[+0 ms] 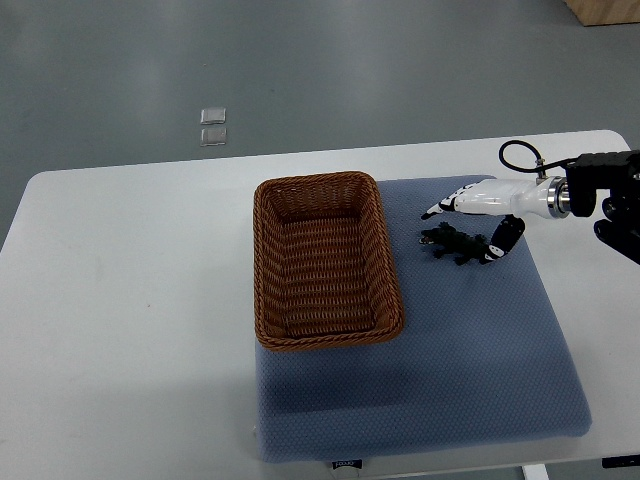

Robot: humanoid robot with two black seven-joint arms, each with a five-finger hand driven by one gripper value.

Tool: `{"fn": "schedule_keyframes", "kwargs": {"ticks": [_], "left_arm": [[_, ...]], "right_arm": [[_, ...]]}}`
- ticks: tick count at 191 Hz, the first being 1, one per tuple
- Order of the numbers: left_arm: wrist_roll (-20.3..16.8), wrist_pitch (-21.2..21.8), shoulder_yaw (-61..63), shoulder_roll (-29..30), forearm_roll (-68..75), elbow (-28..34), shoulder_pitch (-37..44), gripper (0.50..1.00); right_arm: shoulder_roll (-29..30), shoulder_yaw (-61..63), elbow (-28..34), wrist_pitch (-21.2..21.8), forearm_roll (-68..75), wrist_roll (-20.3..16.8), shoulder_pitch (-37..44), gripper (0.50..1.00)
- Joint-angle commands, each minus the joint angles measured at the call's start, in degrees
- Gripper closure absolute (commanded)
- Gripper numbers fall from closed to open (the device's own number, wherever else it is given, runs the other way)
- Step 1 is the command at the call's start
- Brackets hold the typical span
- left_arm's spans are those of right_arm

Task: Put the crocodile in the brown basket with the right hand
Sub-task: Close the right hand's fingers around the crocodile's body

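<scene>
My fingers [437, 211] are stretched out long and nearly flat, not closed on anything, reaching from the white right hand [487, 203] over the small dark plastic crocodile [452, 242]. The black thumb [505, 238] hangs lower, at or against the toy's tail end; I cannot tell whether it touches. The crocodile lies flat on the padded blue-grey fabric mat [480, 340], just beside the right wall of the brown woven rectangular basket [392, 272] but clear of it. As I read it, the step in hand is the grasp, and the toy is low and thin, so I would bring the hand down until the fingertips reach the far side of the body, then curl them toward the thumb across the middle, not the tail, so it does not swing. The mat is soft, so pressing in a little should be safe. Then lift high enough to clear the rim before moving left. The mat and basket rest on the white table [130, 300].
</scene>
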Motion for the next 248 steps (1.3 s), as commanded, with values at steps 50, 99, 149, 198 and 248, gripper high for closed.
{"fn": "schedule_keyframes", "kwargs": {"ticks": [50, 99, 149, 198, 248], "left_arm": [[0.0, 0.1, 0.0, 0.0, 0.1, 0.0, 0.0, 0.5], [0.0, 0.1, 0.0, 0.0, 0.0, 0.0, 0.0, 0.5], [0.0, 0.1, 0.0, 0.0, 0.0, 0.0, 0.0, 0.5], [0.0, 0.0, 0.0, 0.0, 0.0, 0.0, 0.0, 0.5], [0.0, 0.1, 0.0, 0.0, 0.1, 0.0, 0.0, 0.5]], "right_arm": [[1.1, -2.6, -2.0, -3.2, -0.3, 0.0, 0.0, 0.57], [2.6, -3.3, -4.2, -5.1, -1.8, 0.0, -0.1, 0.574], [2.7, -3.3, -4.1, -5.1, -1.8, 0.0, -0.1, 0.595], [4.1, -4.1, -4.1, -5.0, -3.3, 0.0, -0.1, 0.664], [3.8, -4.2, -4.1, -5.2, -3.3, 0.0, 0.0, 0.691]]}}
